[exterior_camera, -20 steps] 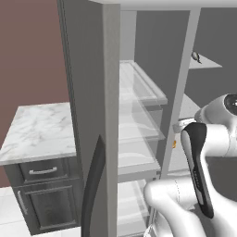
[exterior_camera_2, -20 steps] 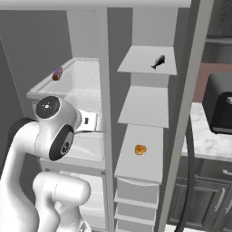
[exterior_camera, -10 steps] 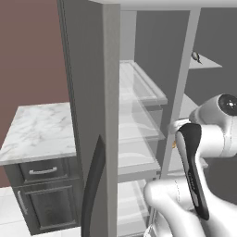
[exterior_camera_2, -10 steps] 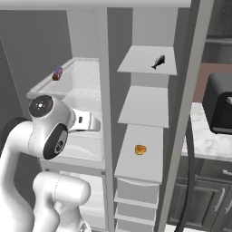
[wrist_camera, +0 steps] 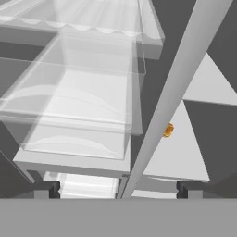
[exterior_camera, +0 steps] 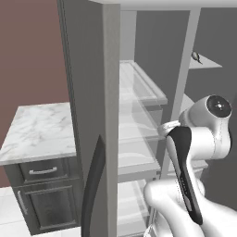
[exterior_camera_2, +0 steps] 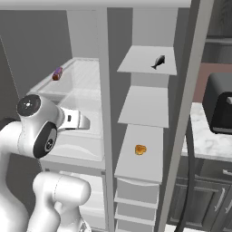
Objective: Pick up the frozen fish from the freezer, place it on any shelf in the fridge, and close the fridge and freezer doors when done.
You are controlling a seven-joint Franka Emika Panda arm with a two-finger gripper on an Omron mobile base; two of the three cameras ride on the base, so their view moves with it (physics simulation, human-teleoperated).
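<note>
The frozen fish (exterior_camera_2: 158,61) (exterior_camera: 196,56), small and dark with a forked tail, lies on the top grey shelf of the freezer (exterior_camera_2: 145,108). My gripper (wrist_camera: 118,190) is open and holds nothing. Its fingertips (wrist_camera: 46,189) stand wide apart, low in front of the divider (wrist_camera: 171,102) between the two compartments. The fish is well above the gripper and to its right. The fridge (exterior_camera: 139,120) stands open with its clear glass shelves (wrist_camera: 78,106) (exterior_camera_2: 77,86) stacked. The fridge door (exterior_camera: 88,115) and the freezer door (exterior_camera_2: 192,90) are both swung open.
A small orange lump (exterior_camera_2: 140,149) (wrist_camera: 168,130) sits on a lower freezer shelf. A purple-and-brown block (exterior_camera_2: 57,73) lies on an upper glass shelf. A marble counter (exterior_camera: 41,129) with dark cabinets is to the left. A black appliance (exterior_camera_2: 222,104) stands on the right counter.
The arm's upper joint has shifted slightly to the left in the right base view. The gripper has stayed open, and the fish and doors have not moved.
</note>
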